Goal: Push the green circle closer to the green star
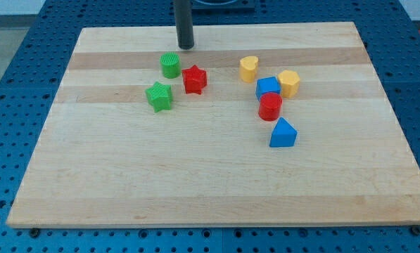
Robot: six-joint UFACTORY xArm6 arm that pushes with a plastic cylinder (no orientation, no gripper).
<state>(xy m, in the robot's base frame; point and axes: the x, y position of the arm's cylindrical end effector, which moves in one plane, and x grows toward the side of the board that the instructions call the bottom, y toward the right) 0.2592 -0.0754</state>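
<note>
The green circle [170, 65] stands on the wooden board toward the view's top, left of centre. The green star [159, 96] lies just below it and slightly to the left, with a small gap between them. A red star [194, 79] sits right of both, close to the green circle. My tip [186, 47] rests on the board just above and to the right of the green circle, a short gap away, touching no block.
A cluster lies right of centre: a yellow heart [248, 68], a blue block [267, 88], a yellow hexagon [288, 83], a red cylinder [270, 107] and a blue triangular block [283, 133]. The board's top edge [217, 27] is near my tip.
</note>
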